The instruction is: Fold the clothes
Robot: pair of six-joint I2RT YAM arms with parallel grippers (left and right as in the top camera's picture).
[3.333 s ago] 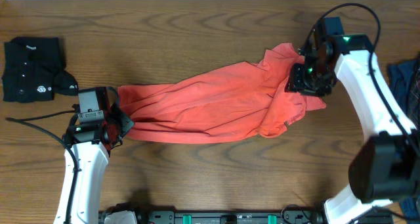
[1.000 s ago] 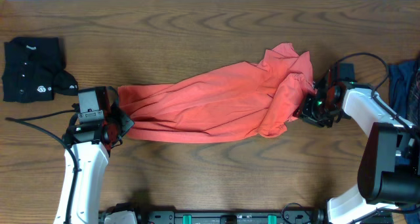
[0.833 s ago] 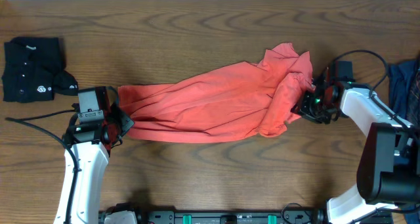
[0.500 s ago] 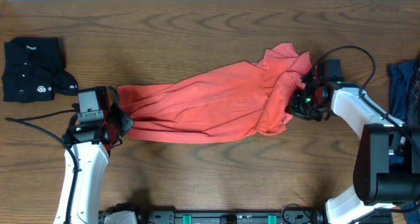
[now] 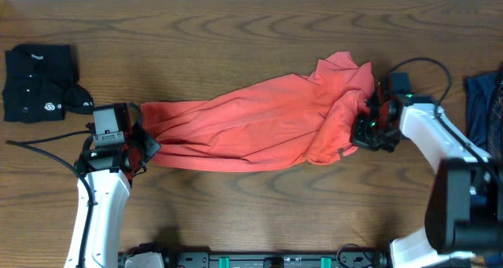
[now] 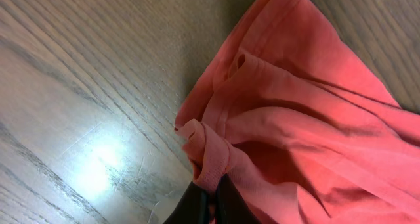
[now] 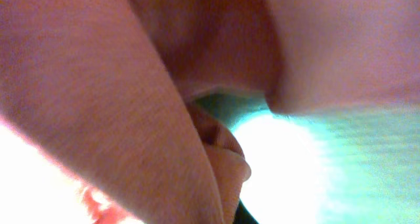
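Observation:
The coral-red T-shirt lies rumpled and stretched lengthwise across the middle of the table, bunched up at its right end. My left gripper is shut on the shirt's left edge. In the left wrist view a rolled fold of the T-shirt is pinched between the dark fingertips. My right gripper is pressed into the bunched right end and shut on it. Red fabric fills the right wrist view, and only a dark sliver of a finger shows there.
A folded black buttoned shirt sits at the far left of the table. A dark blue garment lies at the right edge, just beyond the right arm. Bare wood lies behind the T-shirt.
The right gripper moved down into the shirt's bunched right end and closed on it, nudging that fabric slightly. The left arm and its grip have not moved.

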